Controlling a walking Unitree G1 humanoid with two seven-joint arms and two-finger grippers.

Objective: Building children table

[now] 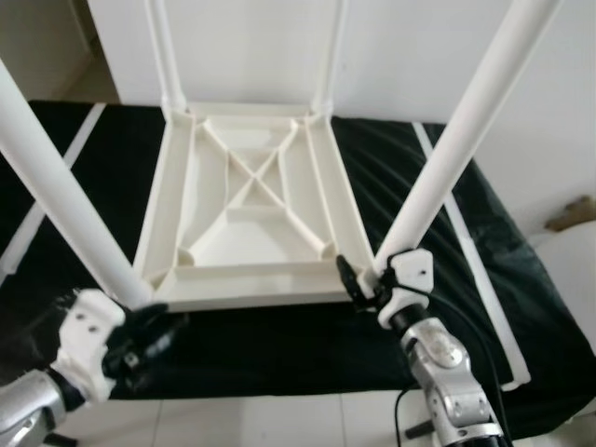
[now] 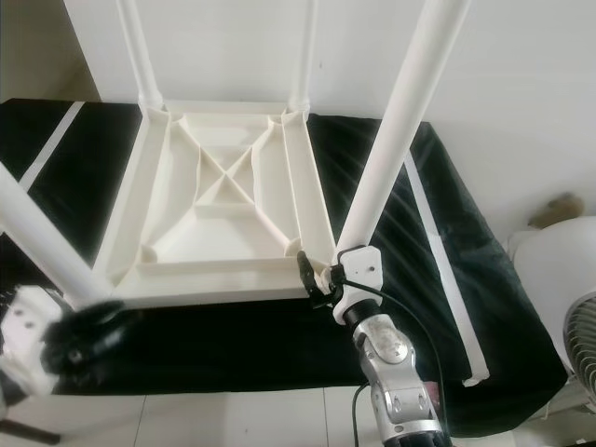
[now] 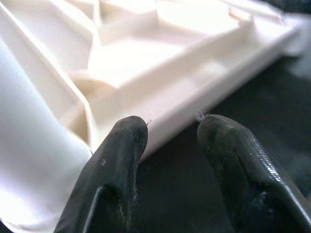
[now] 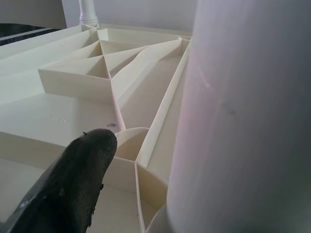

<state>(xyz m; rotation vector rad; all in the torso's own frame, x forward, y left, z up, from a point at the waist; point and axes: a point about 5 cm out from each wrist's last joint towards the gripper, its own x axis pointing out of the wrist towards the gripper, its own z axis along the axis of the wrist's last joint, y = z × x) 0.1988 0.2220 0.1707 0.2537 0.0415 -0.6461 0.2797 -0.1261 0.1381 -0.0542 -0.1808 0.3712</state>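
A white plastic table top lies upside down on a black cloth, with its legs pointing up. My right gripper is at the base of the near right leg. It is open. One black finger stands a little off the leg, and the other is hidden behind it. My left gripper is open and holds nothing. It hovers over the cloth just before the table's near left corner, beside the near left leg. Its fingertips point at the table's front rim.
Two far legs stand against a white wall. The black cloth has white strips along its sides. A white fan stands at the right. Pale floor tiles run along the cloth's near edge.
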